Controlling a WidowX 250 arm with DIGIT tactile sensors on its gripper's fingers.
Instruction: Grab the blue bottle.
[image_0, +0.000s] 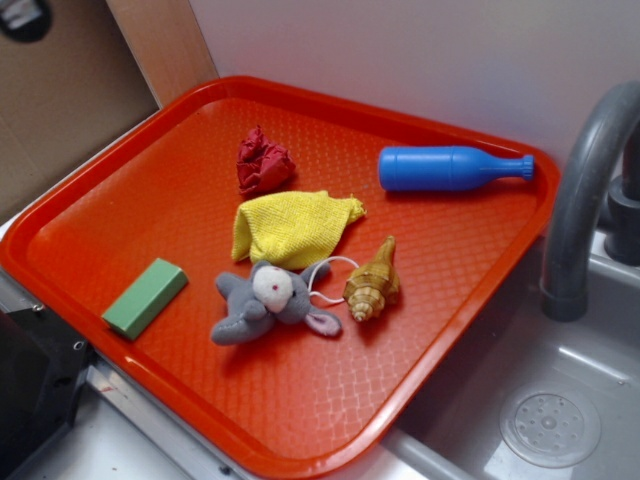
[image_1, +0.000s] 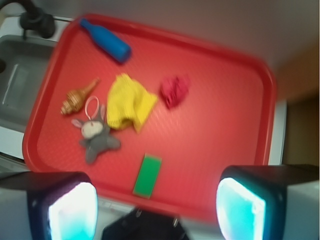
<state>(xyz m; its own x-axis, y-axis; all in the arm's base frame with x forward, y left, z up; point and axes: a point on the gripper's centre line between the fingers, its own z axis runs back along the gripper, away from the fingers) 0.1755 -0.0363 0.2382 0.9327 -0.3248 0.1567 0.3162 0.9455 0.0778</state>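
- Bright-blue plastic toy bottle (image_0: 447, 168) lying on its side, well beyond yellow crumpled cloth (image_0: 294, 226), near far rim of orange-red plastic tray (image_0: 110, 215); neck pointing toward grey sink faucet (image_0: 580, 200); untouched
- Black two-fingered gripper (image_1: 156, 202) spread wide, empty, hanging high over tray edge well short of cloth, in blurred wrist view
- Best approach, judging from layout: travel over cloth, line fingers across cylindrical body rather than narrow neck; descend squarely; close mid-body
- Risk: round body rolling toward tray rim if nudged off-centre; red crumpled wad (image_0: 263, 161) beside cloth, clear of path
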